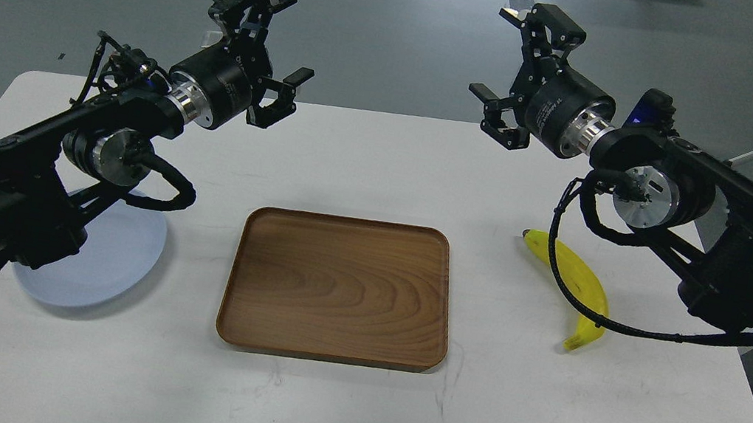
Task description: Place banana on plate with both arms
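The yellow banana lies on the white table at the right, its dark stem tip pointing up-left, and a black cable of the right arm crosses over it. The pale blue-grey plate rests at the left, partly hidden under my left arm. My left gripper is raised over the table's far left, open and empty, well above and behind the plate. My right gripper is raised over the far right, also open and empty, well up and away from the banana.
A rectangular brown wooden tray sits in the table's middle, between plate and banana. The white table ends near the bottom of the view and just right of the banana. Grey floor lies beyond.
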Motion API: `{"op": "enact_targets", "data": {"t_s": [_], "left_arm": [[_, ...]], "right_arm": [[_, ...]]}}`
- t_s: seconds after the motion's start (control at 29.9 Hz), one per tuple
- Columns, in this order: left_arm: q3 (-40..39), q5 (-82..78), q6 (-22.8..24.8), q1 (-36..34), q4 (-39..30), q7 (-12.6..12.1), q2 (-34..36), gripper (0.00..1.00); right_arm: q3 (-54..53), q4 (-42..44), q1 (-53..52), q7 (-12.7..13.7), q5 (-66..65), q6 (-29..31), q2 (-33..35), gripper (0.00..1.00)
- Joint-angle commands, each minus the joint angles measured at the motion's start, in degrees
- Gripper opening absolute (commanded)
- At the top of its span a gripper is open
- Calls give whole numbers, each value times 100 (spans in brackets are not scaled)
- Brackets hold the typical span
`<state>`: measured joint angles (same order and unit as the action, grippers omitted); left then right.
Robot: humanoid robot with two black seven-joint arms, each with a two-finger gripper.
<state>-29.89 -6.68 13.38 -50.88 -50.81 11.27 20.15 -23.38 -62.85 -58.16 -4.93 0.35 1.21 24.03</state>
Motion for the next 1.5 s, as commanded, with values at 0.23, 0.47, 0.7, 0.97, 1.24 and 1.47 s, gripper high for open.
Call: {"op": "enact_targets", "data": {"t_s": [0.23,0.47,0.7,0.97,1.24,1.47], "left_arm": [[-61,-18,-54,-9,-34,104,77,98],[-79,-9,-28,0,36,104,103,98],[-79,-9,-11,61,10,95,130,98],[-87,9,7,105,10,77,147,98],[-87,0,165,193,1,33,367,98],[-87,9,148,228,1,33,376,98]], "right_arm": [[-9,-78,51,1,0,2,22,100],[-17,-52,-28,1,-9,10,49,100],[-9,-26,-37,1,-9,2,49,100],[-17,-8,-81,-8,-9,19,93,100],[-9,97,-116,-8,-26,28,93,100],[-9,168,-160,-8,-26,37,49,100]]}}
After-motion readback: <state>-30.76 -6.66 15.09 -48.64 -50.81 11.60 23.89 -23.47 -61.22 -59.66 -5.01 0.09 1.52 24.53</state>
